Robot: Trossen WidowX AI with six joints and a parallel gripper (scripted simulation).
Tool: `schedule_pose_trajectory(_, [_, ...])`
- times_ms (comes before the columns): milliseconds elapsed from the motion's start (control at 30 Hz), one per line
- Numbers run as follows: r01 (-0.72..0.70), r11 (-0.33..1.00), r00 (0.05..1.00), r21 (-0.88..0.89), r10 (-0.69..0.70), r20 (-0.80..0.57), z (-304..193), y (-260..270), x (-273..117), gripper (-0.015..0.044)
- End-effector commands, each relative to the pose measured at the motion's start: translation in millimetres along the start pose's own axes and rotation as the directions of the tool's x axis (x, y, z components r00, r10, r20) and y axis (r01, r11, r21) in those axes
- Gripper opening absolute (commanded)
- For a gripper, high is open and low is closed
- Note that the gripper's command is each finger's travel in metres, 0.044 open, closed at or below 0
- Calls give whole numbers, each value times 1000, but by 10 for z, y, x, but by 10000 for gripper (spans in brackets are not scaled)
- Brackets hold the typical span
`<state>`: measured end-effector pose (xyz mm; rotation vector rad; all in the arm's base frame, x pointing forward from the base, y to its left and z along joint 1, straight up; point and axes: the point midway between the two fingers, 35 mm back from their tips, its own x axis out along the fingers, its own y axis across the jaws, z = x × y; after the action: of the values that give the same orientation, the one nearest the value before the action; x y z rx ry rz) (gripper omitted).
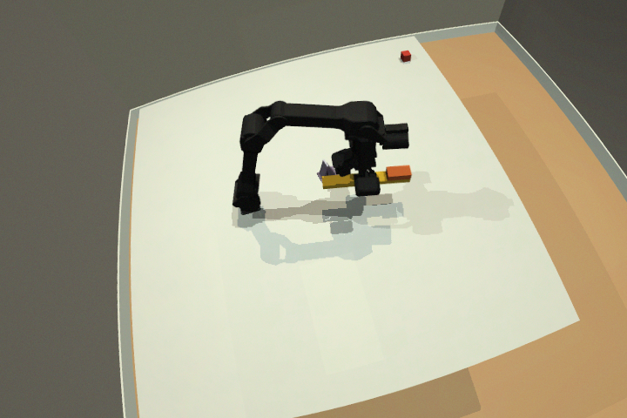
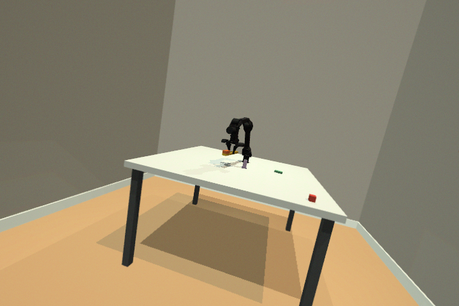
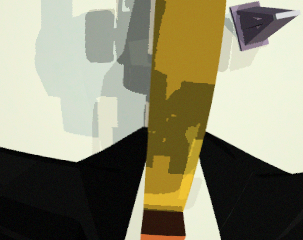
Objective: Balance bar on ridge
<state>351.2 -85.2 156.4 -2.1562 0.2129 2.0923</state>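
Observation:
The yellow bar (image 1: 336,181) (image 3: 188,50) (image 2: 225,152) carries an orange block (image 1: 398,172) on its end farther from the arm's base. My gripper (image 1: 367,176) (image 2: 231,152) (image 3: 174,135) is shut on the bar between its middle and the block. The bar hangs above the table, its shadow apart from it, and looks roughly level. The purple-grey ridge (image 1: 325,170) (image 2: 244,164) (image 3: 257,26) stands on the table beside the bar, near its block-free end. In the wrist view it is to the upper right, not under the bar. Its lower part is partly hidden in the top view.
A red cube (image 1: 405,56) (image 2: 312,197) lies near a table corner. A small green block (image 2: 278,171) lies on the table between the ridge and the table's side edge in the exterior view. The arm's base stands on the table beyond the bar's block-free end.

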Motion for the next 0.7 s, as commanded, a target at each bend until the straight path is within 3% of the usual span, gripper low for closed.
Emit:
schedule_pose_trajectory(0, [4, 1000, 1000, 3, -4, -3, 18, -6, -123, 0])
schedule_pose_trajectory(667, [8, 988, 1000, -157, -8, 1, 492, -501, -207, 0])
